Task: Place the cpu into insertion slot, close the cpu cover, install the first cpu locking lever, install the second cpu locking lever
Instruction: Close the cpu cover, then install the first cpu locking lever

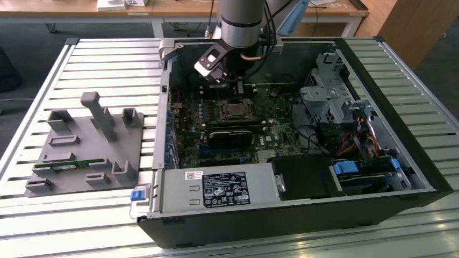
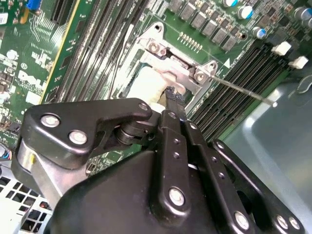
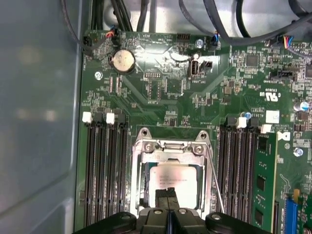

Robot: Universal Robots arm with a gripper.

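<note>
The cpu (image 3: 173, 179) lies flat in the motherboard's socket, its silvery top showing through the open centre of the cpu cover (image 3: 168, 147). The cover lies down over it in both wrist views, cpu (image 2: 144, 82) and cover (image 2: 178, 68). My gripper (image 3: 167, 196) is shut, its black fingertips pressed together over the cover's near edge. In the second wrist view the gripper (image 2: 171, 95) touches that edge. One thin locking lever (image 3: 215, 179) runs along the socket's side and stands clear of it, also seen as a lever (image 2: 243, 90). From outside, the gripper (image 1: 233, 88) hangs just behind the socket (image 1: 233, 110).
Black memory slots (image 3: 105, 165) flank the socket, with a green memory module (image 3: 263, 183) on one side. Cables (image 3: 229, 29) cross beyond the board and the case wall (image 3: 39, 122) is close. A grey fixture (image 1: 86, 145) lies on the slatted table at the exterior view's left.
</note>
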